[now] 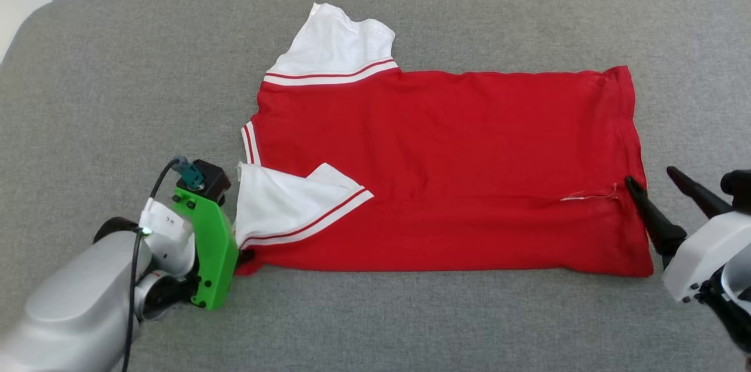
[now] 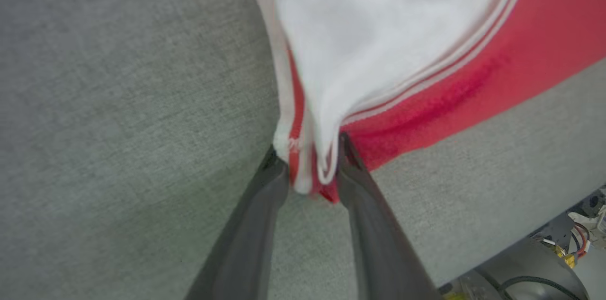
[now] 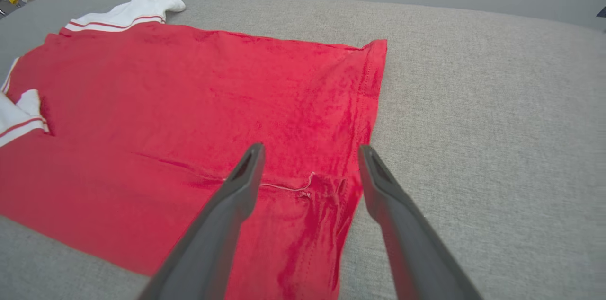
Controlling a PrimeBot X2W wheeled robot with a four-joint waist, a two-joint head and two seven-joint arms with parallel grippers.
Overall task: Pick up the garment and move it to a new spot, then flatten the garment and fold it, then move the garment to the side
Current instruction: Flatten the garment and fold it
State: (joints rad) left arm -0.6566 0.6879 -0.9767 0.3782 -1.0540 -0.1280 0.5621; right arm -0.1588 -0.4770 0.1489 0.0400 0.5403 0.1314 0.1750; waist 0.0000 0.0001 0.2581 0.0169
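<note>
Red and spread flat, the garment (image 1: 446, 166) lies across the middle of a grey padded surface (image 1: 410, 319). Its neck end is toward the robot's left and its hem (image 1: 636, 143) toward the right. The far sleeve (image 1: 337, 37), white with red-and-white striped trim, juts out past the body's far edge. The near sleeve (image 1: 281, 208) is folded inward over the red cloth. A loose pale thread (image 1: 589, 195) lies on the body close to the hem, on the near side.

At the garment's near left corner, the left gripper (image 2: 307, 148) sits low against the surface. Its two dark fingers (image 2: 265, 205) are drawn narrow, with a bunch of white sleeve, striped trim and red cloth pinched between the tips. A green bracket (image 1: 211, 249) stands on that wrist, just beside the folded sleeve.

At the opposite end, the right gripper (image 1: 651, 177) has its jaws wide and holds nothing. It straddles the near stretch of the hem, one finger over the red cloth beside the thread and the other above bare grey just past the edge. Neither tip touches the cloth.
</note>
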